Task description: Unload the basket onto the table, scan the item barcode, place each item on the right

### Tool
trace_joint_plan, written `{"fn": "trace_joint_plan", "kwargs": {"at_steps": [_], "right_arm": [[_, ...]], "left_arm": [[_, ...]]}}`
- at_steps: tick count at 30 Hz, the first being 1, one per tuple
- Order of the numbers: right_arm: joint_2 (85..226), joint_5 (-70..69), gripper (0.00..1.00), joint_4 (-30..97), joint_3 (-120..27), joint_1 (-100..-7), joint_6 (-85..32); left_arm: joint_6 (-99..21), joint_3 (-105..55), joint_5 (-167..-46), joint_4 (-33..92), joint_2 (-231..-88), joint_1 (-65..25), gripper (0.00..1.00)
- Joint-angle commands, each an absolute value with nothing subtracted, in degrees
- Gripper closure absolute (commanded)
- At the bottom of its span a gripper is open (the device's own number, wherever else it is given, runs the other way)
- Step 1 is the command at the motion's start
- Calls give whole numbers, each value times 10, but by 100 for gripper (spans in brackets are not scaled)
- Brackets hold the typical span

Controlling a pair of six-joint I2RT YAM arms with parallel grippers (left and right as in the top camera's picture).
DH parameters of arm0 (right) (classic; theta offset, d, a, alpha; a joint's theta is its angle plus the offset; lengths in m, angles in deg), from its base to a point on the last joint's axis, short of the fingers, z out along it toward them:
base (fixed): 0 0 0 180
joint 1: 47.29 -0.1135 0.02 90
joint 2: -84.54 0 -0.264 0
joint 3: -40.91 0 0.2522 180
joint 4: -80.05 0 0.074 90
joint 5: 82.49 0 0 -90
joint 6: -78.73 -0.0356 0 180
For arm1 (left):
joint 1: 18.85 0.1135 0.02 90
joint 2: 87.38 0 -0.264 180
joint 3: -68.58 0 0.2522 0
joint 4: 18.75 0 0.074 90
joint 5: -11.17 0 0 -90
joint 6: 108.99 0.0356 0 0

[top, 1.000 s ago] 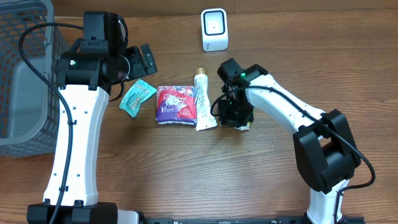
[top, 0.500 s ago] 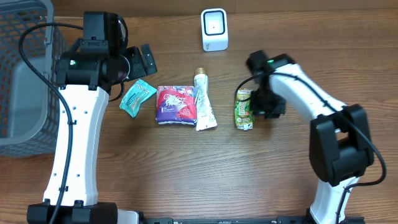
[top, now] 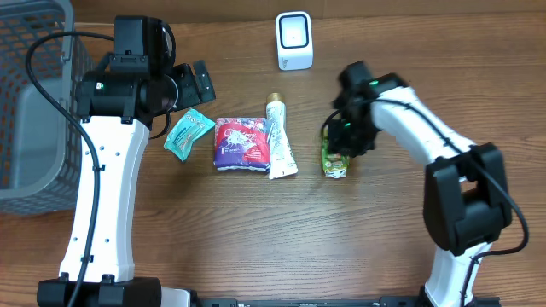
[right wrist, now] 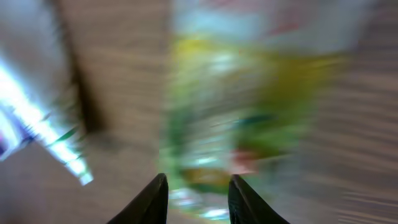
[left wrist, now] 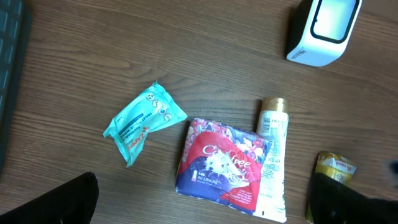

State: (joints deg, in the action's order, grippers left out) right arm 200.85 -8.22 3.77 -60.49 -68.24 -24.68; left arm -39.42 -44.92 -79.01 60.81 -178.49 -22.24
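A green and yellow pouch (top: 333,162) lies on the wooden table, right of a white tube (top: 279,141). My right gripper (top: 345,136) hovers over the pouch's far end. In the blurred right wrist view its fingers stand a little apart, and the pouch (right wrist: 236,106) shows beyond the right gripper (right wrist: 198,193), not pinched between the tips. The white scanner (top: 294,40) stands at the back of the table. My left gripper (top: 192,83) hangs wide open above the table's left part. The left wrist view has the left gripper (left wrist: 199,208) above a red and purple liners pack (left wrist: 221,165).
A teal sachet (top: 188,132) lies left of the liners pack (top: 241,142). A grey wire basket (top: 34,102) stands at the left edge. From the left wrist I also see the scanner (left wrist: 323,28), the tube (left wrist: 272,155) and the sachet (left wrist: 143,121).
My right gripper swung off the pouch to the right, then came back over its far end. The pouch stays on the table. The left arm has not moved.
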Motion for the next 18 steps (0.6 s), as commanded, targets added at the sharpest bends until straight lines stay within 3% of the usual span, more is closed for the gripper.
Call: {"fn": "trace_joint_plan", "kwargs": {"at_steps": [1,18], "right_arm": [[2005,-99,67,40,-623,-716,-241],[2005,-71,60,81,-568,-786,-278]], "left_arm": [[-383,-455,-793,608,-1789,-222,0],[-383,-455,-793,608,-1789,-222,0]]}}
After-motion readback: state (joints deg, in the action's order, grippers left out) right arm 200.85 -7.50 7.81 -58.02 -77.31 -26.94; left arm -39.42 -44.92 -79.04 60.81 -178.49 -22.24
